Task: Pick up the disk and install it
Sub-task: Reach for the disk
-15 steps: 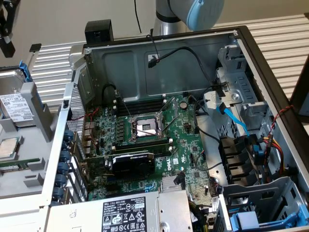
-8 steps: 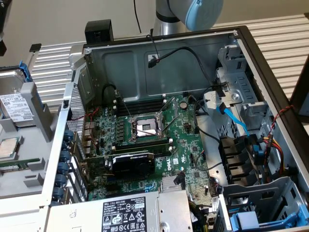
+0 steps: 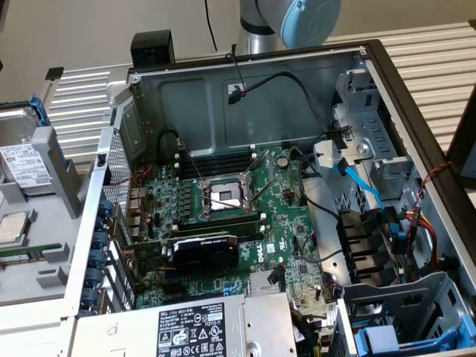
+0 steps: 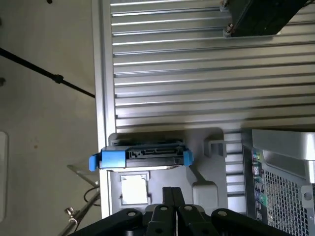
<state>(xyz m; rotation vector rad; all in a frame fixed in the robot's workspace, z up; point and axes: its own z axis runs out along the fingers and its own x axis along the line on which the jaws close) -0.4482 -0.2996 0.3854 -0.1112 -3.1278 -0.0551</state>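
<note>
The disk (image 3: 24, 165), a rectangular silver metal hard drive with a white printed label clipped in a bright blue plastic carrier, sits in a grey moulded plastic tray (image 3: 59, 171) at the exterior view's left. The tray is just beside the open computer case (image 3: 245, 97) on the ribbed aluminium worktop (image 3: 82, 111). The exterior view shows the disk's labelled face. A small square silver chip (image 3: 13, 227) lies in its own tray pocket nearer the camera.

The wrist view sees the disk (image 4: 147, 155) end-on: a dark connector edge with blue carrier ends sticking out on both sides. It also shows that the tray (image 4: 206, 182) lies along the worktop's (image 4: 197, 73) edge, with bare floor beyond. The square chip (image 4: 134, 190) shows as a pale square just beside the disk.

The tool (image 4: 171, 199) shows in the wrist view as two black fingers pressed fully together with nothing between them. It hangs over the tray close to the chip and apart from the disk. The exterior view shows instead the arm's (image 3: 297, 22) silver and light blue joint behind the case's far wall.

The exterior view alone looks inside the case, where a green motherboard (image 3: 223, 216) lies flat. A grey power-supply box with a black-and-white label (image 3: 216, 327) sits at the near edge. The wrist view catches one perforated outer corner of the case (image 4: 283, 191).
</note>
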